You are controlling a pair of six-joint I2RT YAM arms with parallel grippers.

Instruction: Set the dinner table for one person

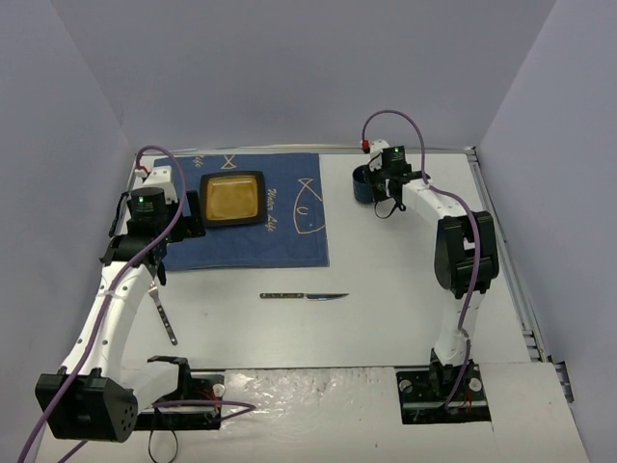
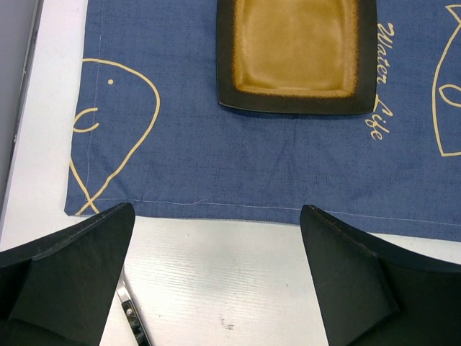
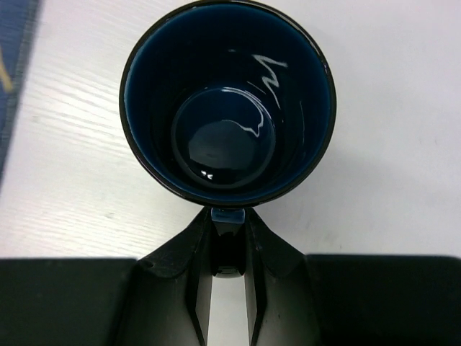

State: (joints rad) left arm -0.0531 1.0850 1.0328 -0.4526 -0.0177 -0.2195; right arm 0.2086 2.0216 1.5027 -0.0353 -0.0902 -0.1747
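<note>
You have one counter (image 1: 386,289) to note: large, flat, white and rectangular, with faint wood grain and a thin metal rim showing along its far and right edges. It lies level.

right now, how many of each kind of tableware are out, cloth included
square plate: 1
blue mug: 1
knife: 1
other metal utensil, kind unclear: 1
blue fish-print cloth: 1
total: 5

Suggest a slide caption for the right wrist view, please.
Right gripper clamps an upright, empty blue mug by its handle just above the white table.
</note>
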